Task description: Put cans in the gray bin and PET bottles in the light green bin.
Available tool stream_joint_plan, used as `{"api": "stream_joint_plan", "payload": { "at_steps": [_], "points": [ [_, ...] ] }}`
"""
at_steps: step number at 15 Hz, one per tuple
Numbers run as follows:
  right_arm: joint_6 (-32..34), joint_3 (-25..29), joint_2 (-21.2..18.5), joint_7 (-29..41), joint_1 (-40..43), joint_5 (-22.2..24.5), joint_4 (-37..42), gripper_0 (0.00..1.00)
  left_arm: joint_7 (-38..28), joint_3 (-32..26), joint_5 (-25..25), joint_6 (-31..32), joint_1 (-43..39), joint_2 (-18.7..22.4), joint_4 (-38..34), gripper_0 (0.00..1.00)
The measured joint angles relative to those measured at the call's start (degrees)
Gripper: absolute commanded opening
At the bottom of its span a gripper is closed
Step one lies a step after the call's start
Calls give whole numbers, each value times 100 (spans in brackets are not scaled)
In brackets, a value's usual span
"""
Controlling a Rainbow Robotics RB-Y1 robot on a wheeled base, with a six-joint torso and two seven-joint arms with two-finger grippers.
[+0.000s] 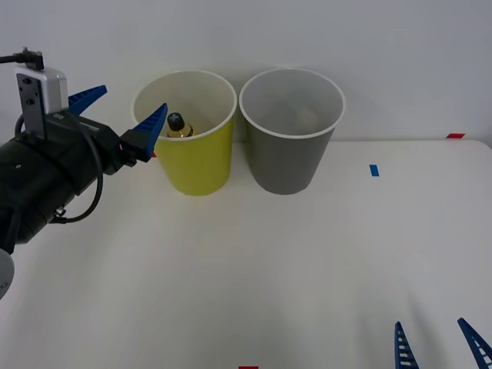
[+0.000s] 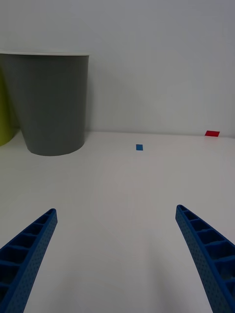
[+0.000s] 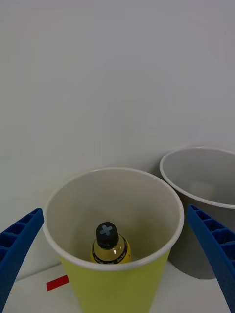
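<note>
Bottle binned — left arm beside the green bin

The green bin stands left of the gray bin; the left gripper, spread wide and empty, hangs beside its rim — a release pose, I judge — bottle upright inside; right gripper wide, near.

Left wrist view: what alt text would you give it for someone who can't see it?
A small yellow PET bottle with a black cap stands inside the light green bin, seen from above between the open left gripper. The gray bin stands beside it.

Black arm, ribbed blue claw
</note>
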State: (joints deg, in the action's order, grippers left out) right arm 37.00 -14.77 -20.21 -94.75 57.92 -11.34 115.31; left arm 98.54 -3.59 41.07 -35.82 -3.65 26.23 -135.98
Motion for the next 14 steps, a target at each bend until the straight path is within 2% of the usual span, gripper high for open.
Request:
{"api": "stream_joint_plan", "payload": {
  "at_steps": [4, 9, 12, 14],
  "points": [
    [0, 0, 0, 0, 0, 0, 0, 82, 15, 42, 340, 337, -672, 204, -53, 100],
    [0, 0, 0, 0, 0, 0, 0, 82, 119, 71, 341, 958, -1368, 224, -88, 100],
    [0, 0, 0, 0, 0, 0, 0, 82, 50, 394, -396, 1675, -1749, 226, -70, 100],
    [0, 0, 0, 0, 0, 0, 0, 82, -20, 639, -862, 2188, -2008, 62, 3, 100]
  ]
}}
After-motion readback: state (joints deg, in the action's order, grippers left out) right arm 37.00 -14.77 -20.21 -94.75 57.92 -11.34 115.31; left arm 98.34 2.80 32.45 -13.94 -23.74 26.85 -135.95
